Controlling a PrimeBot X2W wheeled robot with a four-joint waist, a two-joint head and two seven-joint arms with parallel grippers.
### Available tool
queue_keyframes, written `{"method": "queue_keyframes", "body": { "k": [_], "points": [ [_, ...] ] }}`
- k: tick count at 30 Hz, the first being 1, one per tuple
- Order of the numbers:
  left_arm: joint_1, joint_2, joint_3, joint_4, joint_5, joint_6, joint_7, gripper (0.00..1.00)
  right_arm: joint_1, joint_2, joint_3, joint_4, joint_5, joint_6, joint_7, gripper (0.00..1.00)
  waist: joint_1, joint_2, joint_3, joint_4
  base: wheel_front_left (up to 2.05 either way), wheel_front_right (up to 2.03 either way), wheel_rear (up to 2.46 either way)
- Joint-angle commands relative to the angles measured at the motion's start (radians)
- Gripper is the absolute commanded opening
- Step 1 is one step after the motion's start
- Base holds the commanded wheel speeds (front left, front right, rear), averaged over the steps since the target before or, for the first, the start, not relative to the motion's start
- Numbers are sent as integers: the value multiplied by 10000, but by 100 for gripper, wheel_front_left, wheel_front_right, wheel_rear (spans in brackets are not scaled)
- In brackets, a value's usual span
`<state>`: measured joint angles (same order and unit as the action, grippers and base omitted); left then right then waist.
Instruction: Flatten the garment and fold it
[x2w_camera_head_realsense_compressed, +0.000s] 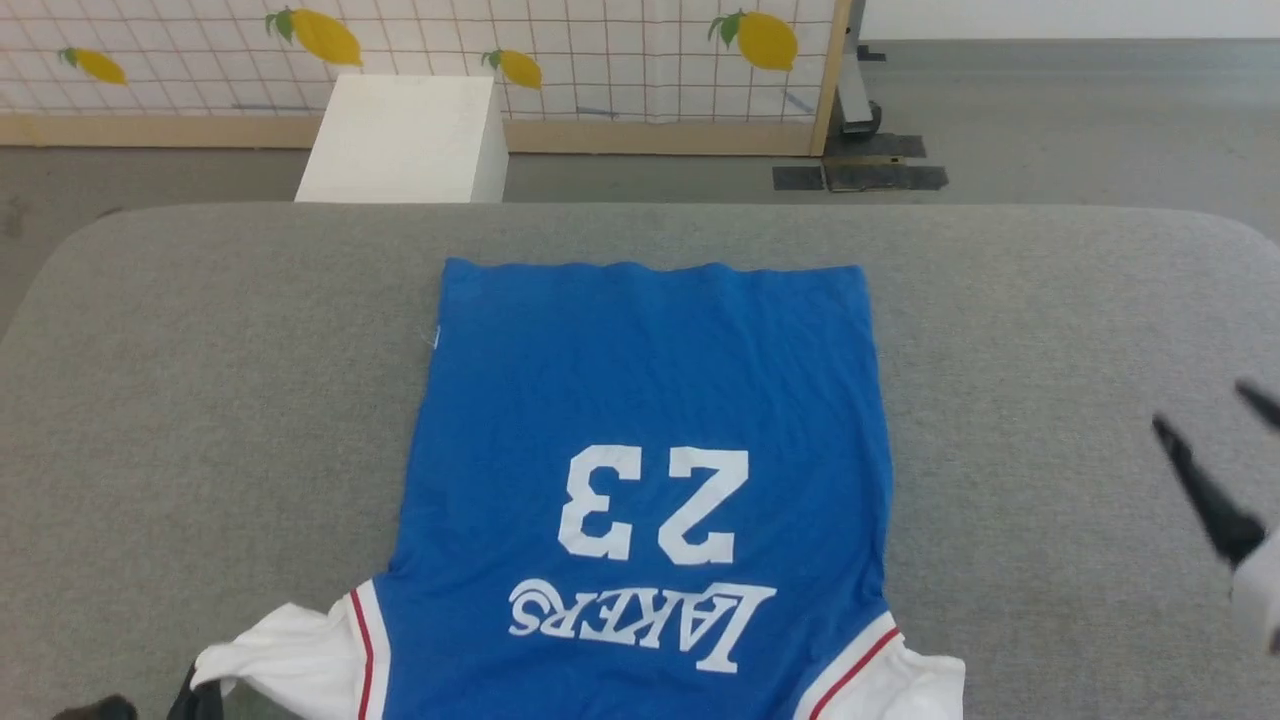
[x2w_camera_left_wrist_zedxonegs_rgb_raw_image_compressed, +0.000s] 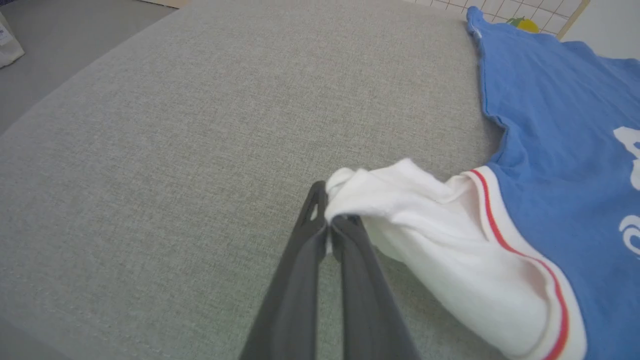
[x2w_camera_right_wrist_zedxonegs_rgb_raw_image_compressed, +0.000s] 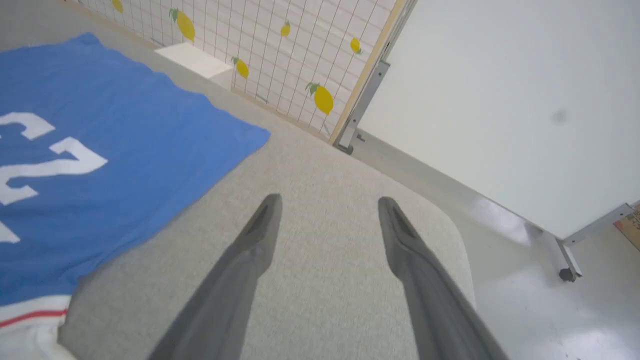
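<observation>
The garment (x2w_camera_head_realsense_compressed: 640, 400), a royal-blue jersey with white "23" and "LAKERS" print, lies flat on the grey table (x2w_camera_head_realsense_compressed: 200, 330), hem at the far side. Its white, red-striped left sleeve (x2w_camera_left_wrist_zedxonegs_rgb_raw_image_compressed: 425, 225) is bunched, and my left gripper (x2w_camera_left_wrist_zedxonegs_rgb_raw_image_compressed: 330, 220) is shut on the sleeve's tip; that gripper's dark fingers (x2w_camera_head_realsense_compressed: 200, 700) peek in at the head view's bottom left. My right gripper (x2w_camera_right_wrist_zedxonegs_rgb_raw_image_compressed: 330, 210) is open and holds nothing, hovering over bare table to the right of the jersey (x2w_camera_right_wrist_zedxonegs_rgb_raw_image_compressed: 100, 150). In the head view the right gripper (x2w_camera_head_realsense_compressed: 1210, 410) sits at the far right edge.
A white box (x2w_camera_head_realsense_compressed: 410, 135) stands on the floor beyond the table's far edge, before a lemon-print screen (x2w_camera_head_realsense_compressed: 600, 50). A white panel on castors (x2w_camera_right_wrist_zedxonegs_rgb_raw_image_compressed: 500, 100) stands off the table's right side. Wide bare table lies left and right of the jersey.
</observation>
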<state>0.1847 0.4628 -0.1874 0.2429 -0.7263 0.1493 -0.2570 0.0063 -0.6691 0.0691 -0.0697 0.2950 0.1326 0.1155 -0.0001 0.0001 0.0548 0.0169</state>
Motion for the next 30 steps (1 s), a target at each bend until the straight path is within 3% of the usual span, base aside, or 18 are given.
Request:
{"method": "queue_keyframes", "body": {
  "k": [1, 5, 14, 16, 19, 22, 30],
  "points": [
    [-270, -72, -77, -91, 111, -50, -46, 0, -595, -51, -45, -128, 142, -19, 142, 100, 1, -1, 244, 254, 0, 0, 0],
    [-733, -135, -295, -324, 347, -111, -46, 0, -2395, -336, 185, -31, 689, -19, 1074, 100, 1, -1, 775, 693, 0, 0, 0],
    [-2001, -735, -690, -559, 995, -442, -47, 0, -7386, -1016, 2751, 1813, 3064, -19, 5623, 100, 1, -1, 2557, 1959, 0, 0, 0],
    [-2389, -1049, -787, -539, 1223, -610, -47, 0, -8525, -1085, 3495, 2497, 3791, -19, 7271, 100, 1, -1, 3111, 2394, 0, 0, 0],
    [-2721, -1374, -842, -513, 1462, -784, -47, 0, -9422, -1068, 3722, 3296, 4174, -19, 8488, 100, 1, -1, 3620, 2788, 0, 0, 0],
    [-2983, -1678, -856, -484, 1692, -955, -47, 0, -9954, -1002, 3892, 4059, 4015, -19, 9001, 100, 1, -1, 3982, 3078, 0, 0, 0],
    [-3397, -2337, -783, -421, 2280, -1395, -47, 0, -10339, -139, 3518, 6001, 3671, -19, 8639, 100, 1, -1, 4541, 3506, 0, 0, 0]
  ]
}}
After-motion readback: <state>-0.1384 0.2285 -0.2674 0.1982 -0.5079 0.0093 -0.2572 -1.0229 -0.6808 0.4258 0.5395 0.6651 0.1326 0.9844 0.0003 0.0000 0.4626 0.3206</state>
